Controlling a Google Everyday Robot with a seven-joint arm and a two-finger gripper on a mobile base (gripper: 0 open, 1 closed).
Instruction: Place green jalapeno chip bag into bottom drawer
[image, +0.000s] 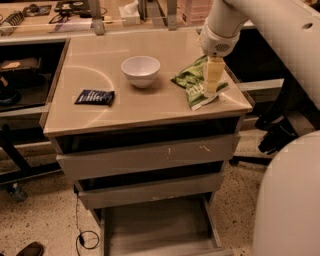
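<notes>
The green jalapeno chip bag lies wrinkled on the right part of the beige cabinet top. My gripper hangs from the white arm directly over the bag's right half, its pale fingers pointing down at the bag. The bottom drawer is pulled open below the two shallower grey drawers, and its flat grey floor shows bare.
A white bowl stands in the middle of the top, left of the bag. A flat dark navy packet lies at the left. The arm's white body fills the right side. A black office chair base is behind it.
</notes>
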